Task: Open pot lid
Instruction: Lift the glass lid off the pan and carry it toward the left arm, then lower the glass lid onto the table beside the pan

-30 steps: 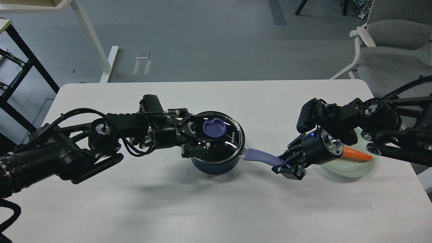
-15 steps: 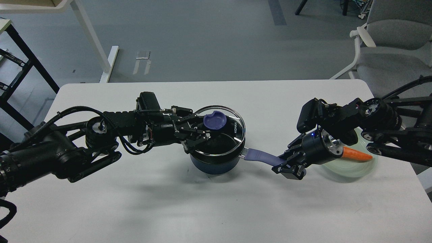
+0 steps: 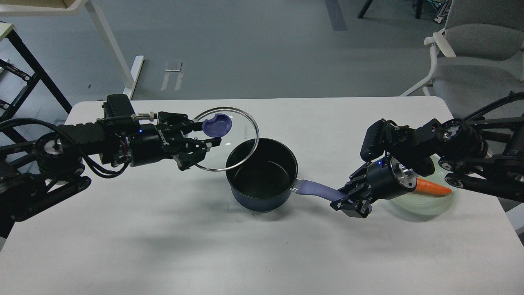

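Observation:
A dark blue pot (image 3: 262,176) with a black inside stands open at the table's middle, its purple handle (image 3: 317,190) pointing right. My left gripper (image 3: 204,137) is shut on the purple knob (image 3: 217,124) of the glass lid (image 3: 239,135), holding the lid in the air, tilted, up and to the left of the pot. Only the lid's right edge still overlaps the pot's rim. My right gripper (image 3: 350,200) is shut on the end of the pot handle.
A pale green plate (image 3: 425,205) with an orange carrot (image 3: 434,187) lies at the right, partly behind my right wrist. A grey chair (image 3: 470,57) stands beyond the table's right corner. A white desk leg (image 3: 110,49) stands beyond the far left edge.
My left gripper has lifted the lid off the pot and carried it up and left. The pot's inside now shows. The right arm has not moved.

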`<state>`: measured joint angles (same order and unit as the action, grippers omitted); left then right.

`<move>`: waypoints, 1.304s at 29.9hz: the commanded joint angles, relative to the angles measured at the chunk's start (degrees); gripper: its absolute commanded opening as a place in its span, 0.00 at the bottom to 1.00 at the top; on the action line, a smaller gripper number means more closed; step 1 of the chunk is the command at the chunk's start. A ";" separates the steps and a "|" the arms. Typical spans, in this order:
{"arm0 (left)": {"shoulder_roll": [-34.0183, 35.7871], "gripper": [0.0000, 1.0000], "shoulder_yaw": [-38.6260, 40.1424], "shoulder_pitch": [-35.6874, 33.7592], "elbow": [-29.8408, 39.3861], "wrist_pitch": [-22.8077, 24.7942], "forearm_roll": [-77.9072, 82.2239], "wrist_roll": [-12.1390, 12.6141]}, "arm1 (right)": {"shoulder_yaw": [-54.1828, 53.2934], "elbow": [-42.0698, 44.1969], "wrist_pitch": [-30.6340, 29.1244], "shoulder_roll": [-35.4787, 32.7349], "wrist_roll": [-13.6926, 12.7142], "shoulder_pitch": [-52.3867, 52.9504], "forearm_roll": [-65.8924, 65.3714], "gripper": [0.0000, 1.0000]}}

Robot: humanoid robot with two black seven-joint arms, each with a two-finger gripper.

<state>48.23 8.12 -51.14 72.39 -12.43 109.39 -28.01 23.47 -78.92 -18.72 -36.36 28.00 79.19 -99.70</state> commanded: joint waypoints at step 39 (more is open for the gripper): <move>5.91 0.97 -13.74 13.52 -18.17 -15.57 -4.62 0.01 | -0.18 -0.10 0.00 -0.73 0.00 -0.09 0.12 0.32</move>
<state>53.72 -5.65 -37.47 53.59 -27.99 105.40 -28.00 23.31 -79.02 -18.72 -36.98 27.99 79.17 -99.57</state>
